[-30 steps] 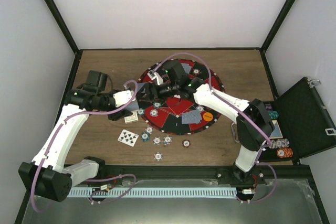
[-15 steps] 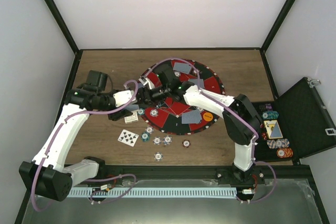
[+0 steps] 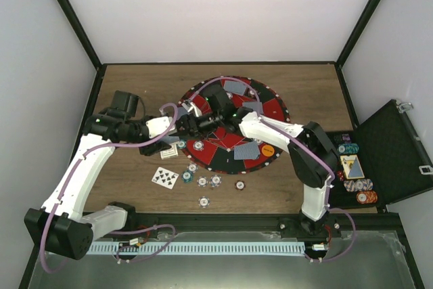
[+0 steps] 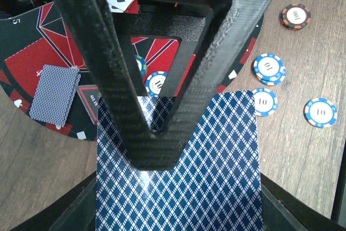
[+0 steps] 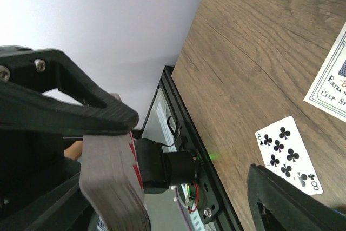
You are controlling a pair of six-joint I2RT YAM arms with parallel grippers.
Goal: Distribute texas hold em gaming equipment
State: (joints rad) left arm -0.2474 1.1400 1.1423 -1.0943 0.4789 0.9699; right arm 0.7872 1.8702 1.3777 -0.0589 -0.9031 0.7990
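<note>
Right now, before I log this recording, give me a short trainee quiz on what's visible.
1. True or false: the left gripper is shut on a deck of blue-backed cards.
2. Which face-up card lies on the wooden table? A) eight of clubs B) king of hearts C) two of diamonds
3. Fill in: seen from above, the open black case sits at the table's ____ side.

Key: 1 true; 2 A; 3 right.

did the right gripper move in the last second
Yes. The right gripper has shifted slightly, mostly toward the front of the table.
</note>
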